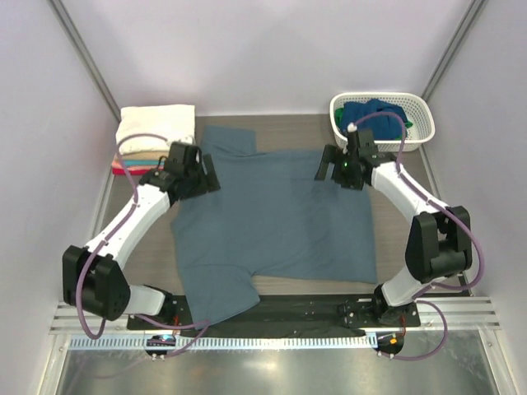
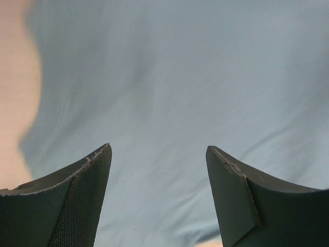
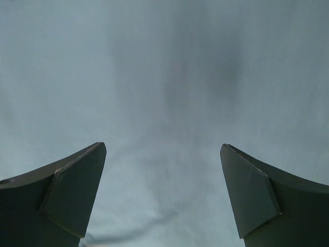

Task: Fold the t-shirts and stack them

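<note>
From above, a grey-blue t-shirt lies spread flat over the middle of the table, one sleeve reaching the far side and the other hanging toward the near edge. The left gripper sits over the shirt's far-left edge and the right gripper over its far-right part. A folded stack, cream on top with red and teal edges beneath, lies in the far-left corner. A white basket in the far-right corner holds dark blue shirts.

The left wrist view adds what the overhead one cannot. The left gripper has its jaws spread with nothing between them, above grey-blue cloth. A strip of bare table shows at the left.

In the right wrist view, the right gripper is spread wide and empty too. Cloth fills the whole frame, faintly creased. Neither gripper's tips touch the fabric.
</note>
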Action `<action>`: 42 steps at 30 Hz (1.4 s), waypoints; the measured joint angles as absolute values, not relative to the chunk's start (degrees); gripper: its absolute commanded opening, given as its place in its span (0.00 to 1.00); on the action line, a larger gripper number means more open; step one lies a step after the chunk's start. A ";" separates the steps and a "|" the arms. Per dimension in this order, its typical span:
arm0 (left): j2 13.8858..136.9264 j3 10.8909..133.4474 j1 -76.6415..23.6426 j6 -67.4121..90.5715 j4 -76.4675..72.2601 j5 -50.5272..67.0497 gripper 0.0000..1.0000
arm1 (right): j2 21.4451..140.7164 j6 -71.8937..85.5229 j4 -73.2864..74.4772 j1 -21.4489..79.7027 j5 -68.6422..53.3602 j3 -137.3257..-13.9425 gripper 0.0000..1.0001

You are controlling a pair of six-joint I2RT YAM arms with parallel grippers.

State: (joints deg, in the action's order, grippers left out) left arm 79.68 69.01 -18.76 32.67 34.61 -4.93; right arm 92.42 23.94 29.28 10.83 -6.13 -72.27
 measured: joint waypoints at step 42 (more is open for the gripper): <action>64.64 49.63 -27.20 45.15 40.99 -12.82 0.67 | 83.81 28.25 30.76 3.84 0.84 -61.95 1.00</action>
State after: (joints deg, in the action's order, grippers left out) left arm 64.64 49.63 -27.20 45.15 40.99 -12.82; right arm 83.81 28.25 30.76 3.84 0.84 -61.95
